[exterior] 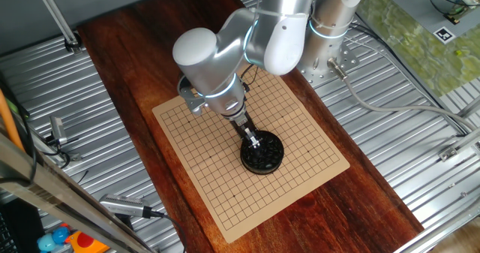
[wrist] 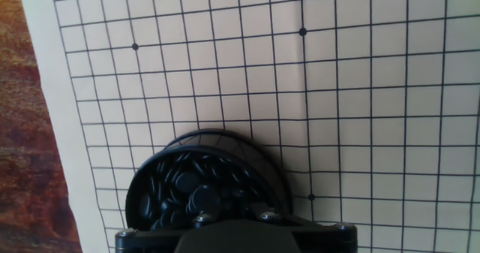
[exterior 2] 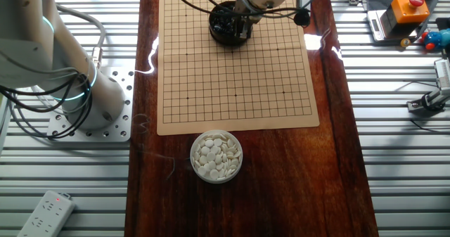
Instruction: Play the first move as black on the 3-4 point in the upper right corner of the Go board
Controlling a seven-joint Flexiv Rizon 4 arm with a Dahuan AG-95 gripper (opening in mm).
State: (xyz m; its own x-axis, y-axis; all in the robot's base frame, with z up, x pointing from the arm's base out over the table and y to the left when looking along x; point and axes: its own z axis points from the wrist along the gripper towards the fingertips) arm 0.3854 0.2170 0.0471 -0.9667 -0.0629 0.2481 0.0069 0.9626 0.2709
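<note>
One fixed view: gripper (exterior: 253,141) dips into the black bowl (exterior: 262,153) sitting on the board (exterior: 250,149) near its middle, probably gripping the bowl by its rim.

Other fixed view: white bowl (exterior 2: 216,156) sits off-board, but the black bowl covers part of the grid.

Hand view: black stones (wrist: 193,191) below; can't tell the finger gap.

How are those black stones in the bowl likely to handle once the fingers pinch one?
The black stones look glossy and rounded, so one would probably be slippery and could squirt out of the gripper. They lie heaped loosely in the black bowl, so neighbours would likely shift. Each seems small and light.
</note>
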